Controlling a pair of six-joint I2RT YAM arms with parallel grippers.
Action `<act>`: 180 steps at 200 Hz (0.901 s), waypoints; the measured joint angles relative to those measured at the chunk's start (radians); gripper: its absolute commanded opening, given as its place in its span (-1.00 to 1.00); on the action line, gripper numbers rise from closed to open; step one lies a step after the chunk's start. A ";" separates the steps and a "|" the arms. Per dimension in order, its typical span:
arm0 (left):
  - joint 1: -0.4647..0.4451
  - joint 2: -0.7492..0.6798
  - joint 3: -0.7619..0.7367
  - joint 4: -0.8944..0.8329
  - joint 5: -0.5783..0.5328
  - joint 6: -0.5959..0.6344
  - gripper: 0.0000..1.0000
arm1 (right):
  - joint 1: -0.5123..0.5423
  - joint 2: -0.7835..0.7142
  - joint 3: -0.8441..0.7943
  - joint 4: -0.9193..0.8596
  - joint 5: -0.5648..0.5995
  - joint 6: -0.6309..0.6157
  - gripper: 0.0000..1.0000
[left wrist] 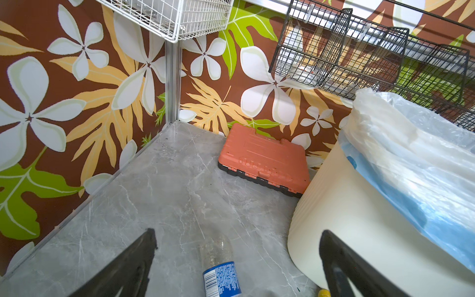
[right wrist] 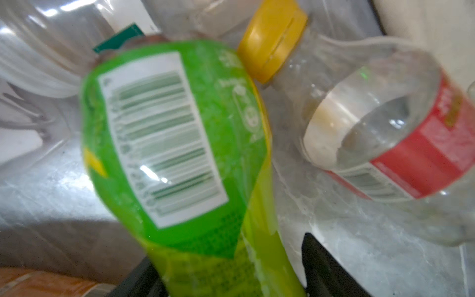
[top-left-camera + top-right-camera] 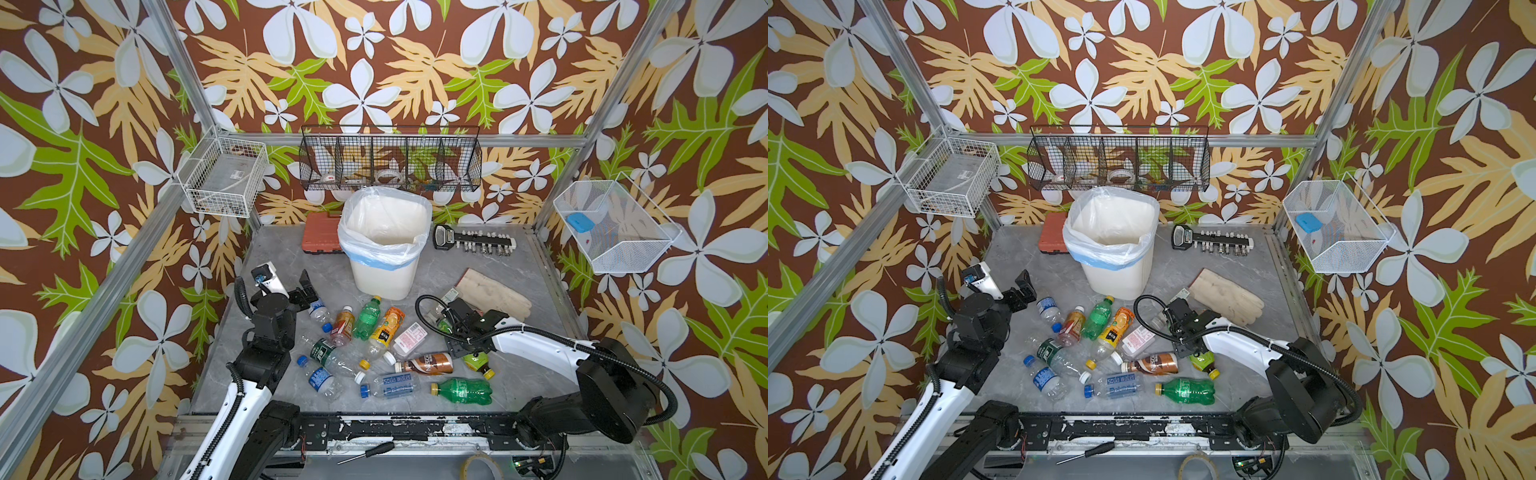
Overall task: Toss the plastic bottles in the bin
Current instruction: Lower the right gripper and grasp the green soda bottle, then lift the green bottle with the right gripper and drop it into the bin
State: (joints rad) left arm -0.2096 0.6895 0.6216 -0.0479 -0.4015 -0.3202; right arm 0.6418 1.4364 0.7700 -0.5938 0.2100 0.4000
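Green-labelled plastic fills the right wrist view. One of the plastic bottles [image 3: 386, 330], the green-labelled bottle [image 2: 164, 138], lies between the jaws of the right hand [image 2: 228, 262], in front of the bin [image 3: 382, 276] and to its right. The jaws flank its narrow end, but I cannot tell whether they press it. A red-labelled bottle [image 2: 385, 123] rests its yellow cap [image 2: 272, 38] against the green one. A centred squeeze and a straight lift should, I judge, free it without dragging that neighbour along. Thin empty plastic may buckle or squirt out of an off-centre grip.

The other bottles lie heaped on the table [image 3: 523, 386] in front of the bin. The left hand [image 1: 237, 232] stands wide apart and empty, in front of the bin and to its left, over a blue-labelled bottle [image 1: 221, 277].

The bin stands upright, lined with a translucent bag [image 3: 374, 245], and what shows of its inside looks empty. Above and behind it hangs a black wire basket [image 3: 390, 160], whose compartments hold small items, apparently including tape rolls [image 3: 390, 176]. To the bin's left a white wire basket [image 3: 226, 183] holds something clear and flat. To its right a white mesh basket [image 3: 615, 226] holds a small blue object [image 3: 581, 221].
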 measured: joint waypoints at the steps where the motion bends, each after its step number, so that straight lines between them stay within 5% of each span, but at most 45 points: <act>1: 0.000 0.000 0.000 0.000 0.000 0.000 1.00 | 0.000 0.001 0.000 0.000 0.000 0.000 0.35; 81: 0.000 0.004 -0.001 0.000 -0.001 0.000 1.00 | 0.010 -0.071 0.042 -0.014 0.013 0.000 -0.04; 180: 0.000 0.006 -0.005 0.001 -0.024 -0.001 1.00 | 0.019 -0.354 0.329 -0.116 0.182 -0.060 -0.14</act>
State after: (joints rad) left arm -0.2096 0.6956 0.6170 -0.0471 -0.4259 -0.3210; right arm 0.6605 1.0828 1.0992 -0.7097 0.3916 0.3401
